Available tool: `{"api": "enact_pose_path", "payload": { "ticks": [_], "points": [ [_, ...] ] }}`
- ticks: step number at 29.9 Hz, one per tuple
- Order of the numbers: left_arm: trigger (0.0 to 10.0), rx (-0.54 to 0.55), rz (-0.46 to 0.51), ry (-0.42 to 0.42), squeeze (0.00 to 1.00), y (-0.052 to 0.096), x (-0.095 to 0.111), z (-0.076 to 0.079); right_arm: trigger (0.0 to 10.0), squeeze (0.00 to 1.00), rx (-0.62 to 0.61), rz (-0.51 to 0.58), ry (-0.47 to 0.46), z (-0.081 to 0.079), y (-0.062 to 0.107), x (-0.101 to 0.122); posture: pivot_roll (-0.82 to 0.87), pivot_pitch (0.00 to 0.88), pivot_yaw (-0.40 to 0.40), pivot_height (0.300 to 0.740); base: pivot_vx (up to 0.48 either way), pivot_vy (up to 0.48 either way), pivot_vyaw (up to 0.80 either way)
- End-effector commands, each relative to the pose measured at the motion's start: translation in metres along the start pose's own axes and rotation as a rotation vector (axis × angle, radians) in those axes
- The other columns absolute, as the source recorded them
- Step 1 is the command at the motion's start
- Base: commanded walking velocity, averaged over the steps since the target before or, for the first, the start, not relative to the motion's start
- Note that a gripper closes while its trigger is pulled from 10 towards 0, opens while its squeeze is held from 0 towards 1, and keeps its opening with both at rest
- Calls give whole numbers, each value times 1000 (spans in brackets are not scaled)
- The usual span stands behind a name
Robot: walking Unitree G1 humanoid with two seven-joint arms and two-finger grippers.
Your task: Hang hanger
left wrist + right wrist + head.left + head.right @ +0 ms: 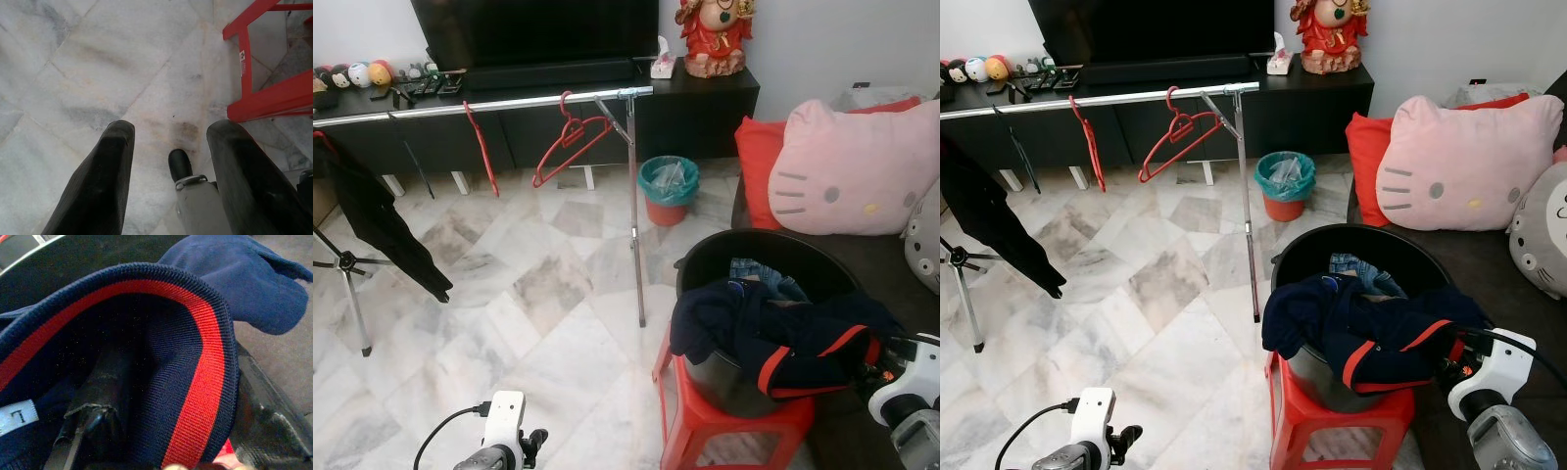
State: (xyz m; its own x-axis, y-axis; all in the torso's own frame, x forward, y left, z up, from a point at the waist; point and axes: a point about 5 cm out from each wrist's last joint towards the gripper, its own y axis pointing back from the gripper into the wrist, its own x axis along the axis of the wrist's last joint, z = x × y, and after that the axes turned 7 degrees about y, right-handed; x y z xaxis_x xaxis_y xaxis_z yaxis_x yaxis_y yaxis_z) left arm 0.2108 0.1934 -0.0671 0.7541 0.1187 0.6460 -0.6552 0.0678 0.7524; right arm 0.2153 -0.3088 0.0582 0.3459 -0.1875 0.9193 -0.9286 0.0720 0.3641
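- Rail (509, 104) – silver, runs across the room in front of a black TV unit (705, 108), held up by a thin post (634, 225).
- Hanger (570, 147) – red, empty, hooked on the rail near its right end, tilted.
- Second red hanger (481, 147) hangs edge-on further left on the rail; a black garment (372, 220) hangs at the rail's far left.
- Tub (754, 264) – black, stands on a red stool (724, 421), just beside a dark sofa with a pink cushion (857, 171).
- Navy top (773, 338) with red trim drapes over the tub's front rim; denim lies inside.
- Right gripper (166, 396) – at the tub's right rim, jaws open around the navy top; its ribbed red-striped hem sits between the two fingers (100, 396) in the right wrist view.
- Left gripper (168, 156) – low over the marble floor (509, 323), left of the stool; jaws wide apart, holding nothing.
- Teal-lined bin (668, 188) stands by the TV unit, behind the post.
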Motion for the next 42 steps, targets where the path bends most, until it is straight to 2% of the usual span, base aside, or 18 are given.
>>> {"api": "enact_pose_path", "payload": {
  "ticks": [1,8,23,32,36,41,42],
  "points": [
    [10000,10,-12,13,0,1,-4,-2,0,0,-23,-54,16,5,4,-9,-198,0,73,740,0,0,0],
    [10000,15,-19,12,0,2,-5,-4,0,0,-63,-37,17,9,3,-6,-198,0,75,740,0,0,0],
    [10000,17,-32,6,0,3,-9,-6,0,0,-68,-3,43,4,-1,2,-197,0,80,740,0,0,0],
    [10000,21,-30,7,0,3,-10,-7,0,0,-106,61,43,6,-5,18,-194,0,76,740,0,0,0],
    [10000,25,-28,9,0,4,-10,-8,0,0,-182,155,8,15,-5,33,-193,0,77,740,0,0,0],
    [10000,25,-19,6,0,3,-8,-8,0,0,-250,386,-28,17,-2,65,-191,0,78,740,0,0,0],
    [10000,24,-17,6,0,3,-8,-7,0,0,-251,395,-26,17,-2,66,-191,0,78,740,0,0,0]
  ]
}}
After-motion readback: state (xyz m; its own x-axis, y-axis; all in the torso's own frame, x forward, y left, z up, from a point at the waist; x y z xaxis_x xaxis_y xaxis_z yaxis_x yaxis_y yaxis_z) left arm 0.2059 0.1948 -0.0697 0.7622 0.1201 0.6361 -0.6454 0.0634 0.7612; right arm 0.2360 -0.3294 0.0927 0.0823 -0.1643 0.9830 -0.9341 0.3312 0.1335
